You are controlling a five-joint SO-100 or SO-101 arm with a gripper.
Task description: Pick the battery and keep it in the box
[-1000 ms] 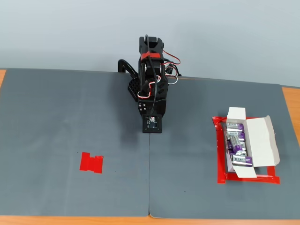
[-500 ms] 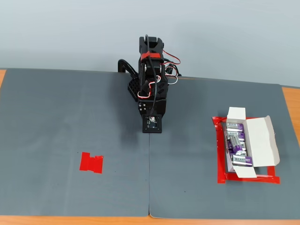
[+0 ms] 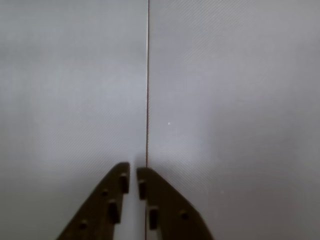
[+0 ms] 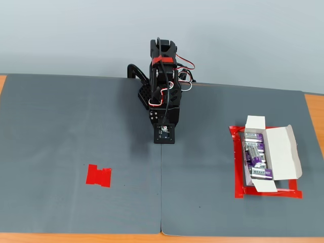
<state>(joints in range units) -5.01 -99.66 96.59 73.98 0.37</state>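
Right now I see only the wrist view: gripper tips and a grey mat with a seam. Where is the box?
Observer: In the fixed view the box lies on the right part of the mat, flaps open, inside a red tape outline.
Operator: Is a battery in it?
Observer: Yes, purple batteries lie inside it.
Operator: Is any battery loose on the mat?
Observer: I see none. Only a red tape patch lies at the left.
Operator: Where is the arm?
Observer: The arm is folded at the mat's far edge, centre. The gripper holds nothing.
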